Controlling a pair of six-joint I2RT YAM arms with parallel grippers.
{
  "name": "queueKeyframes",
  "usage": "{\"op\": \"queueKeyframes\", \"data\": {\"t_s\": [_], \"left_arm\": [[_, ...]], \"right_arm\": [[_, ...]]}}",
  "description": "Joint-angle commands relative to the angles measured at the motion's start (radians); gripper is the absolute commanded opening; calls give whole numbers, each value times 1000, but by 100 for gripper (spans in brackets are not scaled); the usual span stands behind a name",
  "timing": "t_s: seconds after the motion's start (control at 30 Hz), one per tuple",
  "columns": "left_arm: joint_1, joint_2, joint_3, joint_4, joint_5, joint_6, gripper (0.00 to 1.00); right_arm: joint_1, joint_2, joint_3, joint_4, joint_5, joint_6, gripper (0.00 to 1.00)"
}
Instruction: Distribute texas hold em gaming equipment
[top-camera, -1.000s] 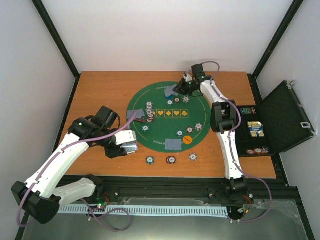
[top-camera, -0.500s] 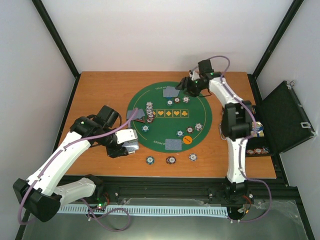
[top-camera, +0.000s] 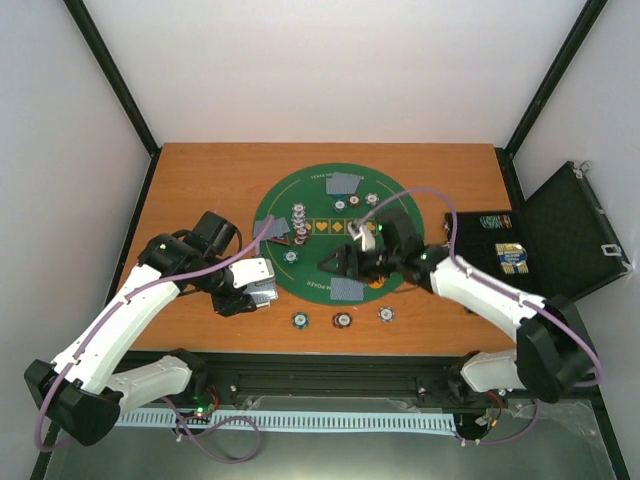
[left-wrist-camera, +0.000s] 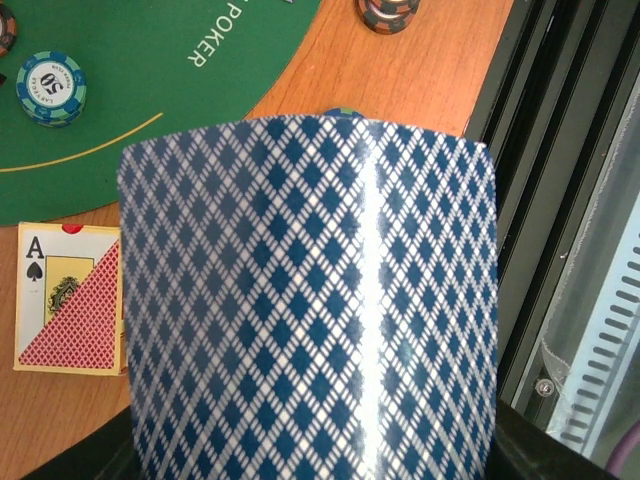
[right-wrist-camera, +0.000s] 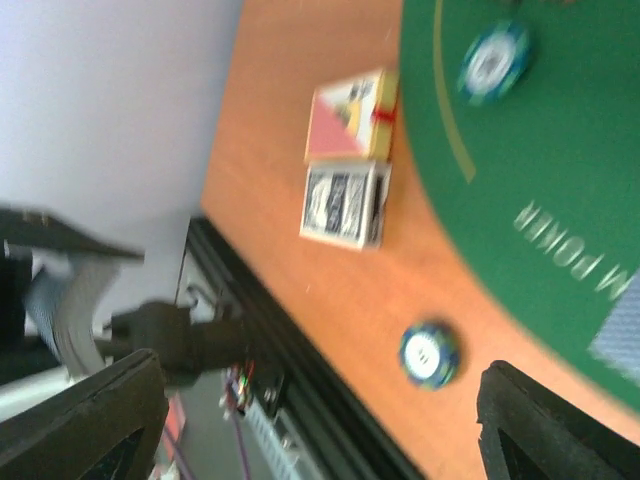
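My left gripper (top-camera: 256, 288) is shut on a deck of blue diamond-backed playing cards (left-wrist-camera: 310, 300), held off the left rim of the green mat (top-camera: 395, 215). The deck fills the left wrist view and hides the fingers. My right gripper (top-camera: 334, 264) hovers over the near middle of the mat. Its fingers (right-wrist-camera: 560, 420) stand wide apart with nothing between them. Face-down cards lie at the mat's far edge (top-camera: 343, 182), left edge (top-camera: 268, 229) and near edge (top-camera: 347, 289). Three chips (top-camera: 342, 320) sit in a row on the wood in front of the mat.
A stack of chips (top-camera: 298, 220) and single chips (top-camera: 290, 256) lie on the mat. Two card boxes, red (right-wrist-camera: 347, 120) and grey (right-wrist-camera: 343, 205), rest on the wood by the left gripper. An open black case (top-camera: 560, 235) stands at the right table edge.
The right gripper opened and moved away from the mat's far edge. Its arm swung back toward the near middle of the mat. The left arm stayed still.
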Motion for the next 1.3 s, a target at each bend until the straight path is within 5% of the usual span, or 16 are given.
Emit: {"op": "queueKeyframes", "data": {"t_s": [0.0, 0.3, 1.27], "left_arm": [[-5, -22, 35, 3, 27, -21, 20], [-5, -27, 9, 24, 38, -16, 20], [-4, -23, 50, 10, 53, -2, 20]], "right_arm": [[134, -116, -166, 266, 23, 217, 85], [303, -129, -287, 625, 29, 402, 85], [411, 206, -49, 845, -38, 475, 82]]}}
